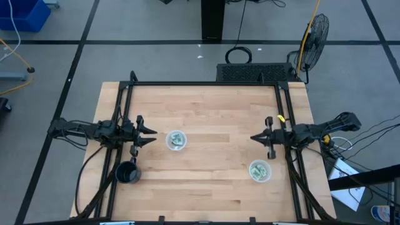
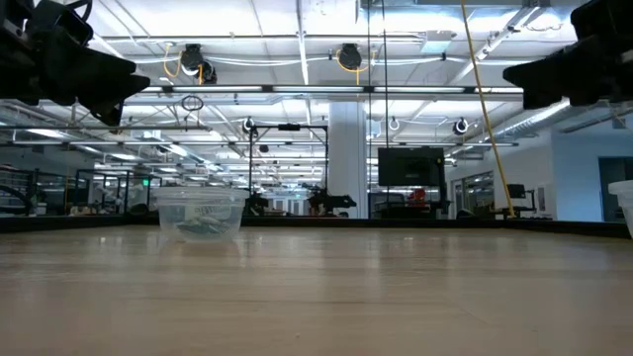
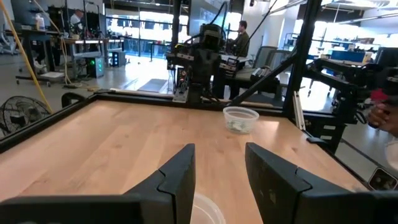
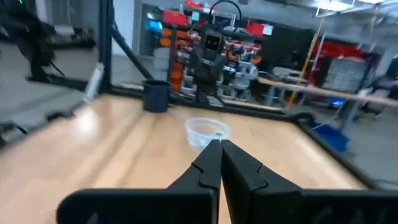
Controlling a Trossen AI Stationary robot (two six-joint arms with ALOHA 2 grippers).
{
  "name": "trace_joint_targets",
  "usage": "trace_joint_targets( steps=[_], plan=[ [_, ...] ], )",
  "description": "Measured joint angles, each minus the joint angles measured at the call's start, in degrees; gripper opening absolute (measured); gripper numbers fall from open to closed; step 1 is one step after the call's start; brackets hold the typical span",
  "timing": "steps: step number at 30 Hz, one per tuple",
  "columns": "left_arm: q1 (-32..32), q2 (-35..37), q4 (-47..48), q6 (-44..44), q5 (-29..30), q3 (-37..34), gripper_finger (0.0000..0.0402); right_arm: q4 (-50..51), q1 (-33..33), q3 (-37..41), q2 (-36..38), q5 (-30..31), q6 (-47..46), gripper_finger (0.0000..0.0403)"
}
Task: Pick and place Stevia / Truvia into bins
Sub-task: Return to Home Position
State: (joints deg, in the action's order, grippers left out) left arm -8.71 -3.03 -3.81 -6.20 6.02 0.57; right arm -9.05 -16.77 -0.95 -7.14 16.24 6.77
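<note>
Left pincer (image 1: 152,135) hangs over the left side of the wooden table (image 1: 212,106), pointing inward, its two fingers (image 3: 177,177) spread apart and holding nothing. The left cup (image 1: 168,140) stands just ahead of its tips, near but not touching, with green and white packets (image 1: 177,141) lying inside it. Right pincer (image 1: 252,137) hangs over the table's right side, also pointing inward, its fingers (image 4: 208,163) pressed together with nothing held. The right cup (image 1: 269,174) stands near it, off to the side toward the front edge and not ahead of the tips, and it too holds packets. A black mug (image 1: 127,173) sits at the front left, beside the left arm. Seen from table height, both pincers are raised well above the wood.
</note>
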Motion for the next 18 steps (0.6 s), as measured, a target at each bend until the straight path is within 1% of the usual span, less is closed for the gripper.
trace_joint_targets(
  steps=[2,3,6,8,13,16,18],
  plan=[
    [0.0,0.0,0.0,0.0,0.0,0.0,0.0145,0.4,0.0,0.0,0.0,1.0,3.6,0.0003],
    [0.0,0.0,0.0,0.0,0.0,0.0,0.0145,1.0,0.0,0.1,0.0,2.5,4.6,0.0003],
    [0.0,0.0,-0.1,0.0,0.0,0.0,0.0145,4.1,0.0,0.1,0.0,7.7,4.5,0.0004],
    [0.0,0.0,-0.2,0.0,0.0,0.0,0.0145,4.1,0.1,0.1,-0.4,9.5,4.5,0.0004],
    [0.0,0.0,-0.3,0.0,0.0,0.0,0.0145,4.2,0.0,0.1,-0.8,9.2,5.5,0.0004],
    [0.0,0.0,-0.3,0.0,0.0,0.0,0.0145,4.1,0.0,0.1,-0.9,9.2,8.6,0.0004],
    [0.0,0.0,-0.3,0.0,0.0,0.0,0.0145,3.8,0.0,0.1,-0.9,9.2,9.0,0.0004]
  ],
)
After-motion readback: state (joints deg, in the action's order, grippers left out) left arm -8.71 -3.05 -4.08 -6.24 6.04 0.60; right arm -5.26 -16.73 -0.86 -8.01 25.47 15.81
